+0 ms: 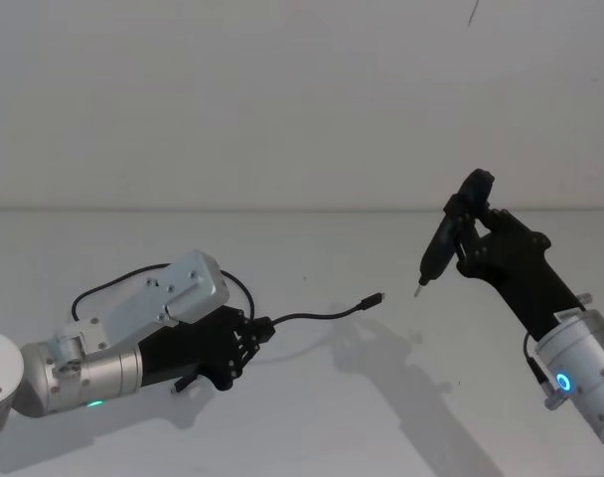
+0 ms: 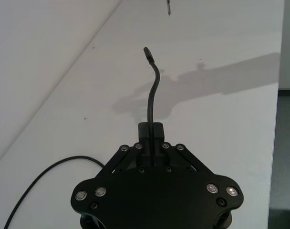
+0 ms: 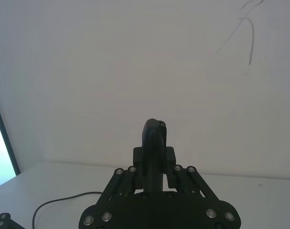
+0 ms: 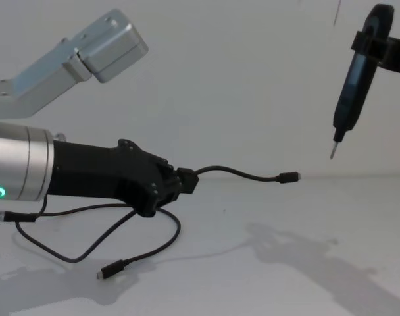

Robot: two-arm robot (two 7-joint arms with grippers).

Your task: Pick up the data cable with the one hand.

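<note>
The black two-fingered left tool (image 1: 265, 326), on a thick silver arm with a glowing green ring, is pressed tight on the long thin black data cable (image 1: 322, 316) a little back from one plug, low over the white tabletop (image 1: 381, 417). That short end juts free in the air (plug toward the right side). The rest loops down onto the tabletop, its other plug lying flat. The black right tool (image 1: 476, 227), high and well apart, pinches a slim black pen-shaped instrument (image 1: 439, 248), metal tip down.

matt black plastic left tool (image 4: 187, 181), smooth silver metal arm (image 4: 22, 172), smooth rubbery black cable (image 4: 239, 172), matt white desk (image 4: 318, 263), metal-tipped pen (image 4: 354, 72).
</note>
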